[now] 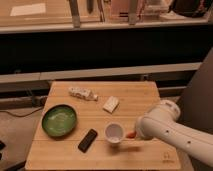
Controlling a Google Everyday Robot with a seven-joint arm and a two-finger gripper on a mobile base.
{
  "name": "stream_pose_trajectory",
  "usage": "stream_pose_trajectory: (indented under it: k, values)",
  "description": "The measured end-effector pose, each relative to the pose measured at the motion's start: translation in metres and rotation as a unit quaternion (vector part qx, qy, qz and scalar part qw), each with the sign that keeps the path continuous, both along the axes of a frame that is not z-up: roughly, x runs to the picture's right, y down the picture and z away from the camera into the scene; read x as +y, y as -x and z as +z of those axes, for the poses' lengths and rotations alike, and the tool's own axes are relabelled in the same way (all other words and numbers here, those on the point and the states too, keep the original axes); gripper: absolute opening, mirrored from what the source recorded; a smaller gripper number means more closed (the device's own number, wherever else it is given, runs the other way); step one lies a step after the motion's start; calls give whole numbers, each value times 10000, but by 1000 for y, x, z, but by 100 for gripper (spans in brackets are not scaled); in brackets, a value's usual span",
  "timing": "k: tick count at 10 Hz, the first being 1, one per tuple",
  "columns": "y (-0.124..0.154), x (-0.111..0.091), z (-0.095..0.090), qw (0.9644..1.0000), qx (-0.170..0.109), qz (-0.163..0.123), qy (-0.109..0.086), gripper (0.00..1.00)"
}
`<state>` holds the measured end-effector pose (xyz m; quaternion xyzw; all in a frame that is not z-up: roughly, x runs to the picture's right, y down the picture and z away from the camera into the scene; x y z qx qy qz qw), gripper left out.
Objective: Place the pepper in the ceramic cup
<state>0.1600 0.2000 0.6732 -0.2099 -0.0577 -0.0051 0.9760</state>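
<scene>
The white ceramic cup (114, 133) stands upright on the wooden table (140, 97), near its front middle. The small orange-red pepper (130, 135) shows just right of the cup's rim, at the tip of my arm. My gripper (135, 134) comes in from the right, mostly hidden behind the white wrist, and is shut on the pepper, holding it well above the table beside the cup. The cup's inside looks empty.
A green bowl (59, 120) sits at the table's left. A black rectangular device (88, 140) lies left of the cup. A white wrapped packet (82, 93) and a pale block (111, 104) lie further back. A dark shelf runs behind the table.
</scene>
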Motion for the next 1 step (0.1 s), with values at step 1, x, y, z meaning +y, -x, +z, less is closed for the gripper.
stream_pose_trajectory:
  k: [1]
  values:
    - [3, -2, -2, 10000, -42, 5, -17, 0]
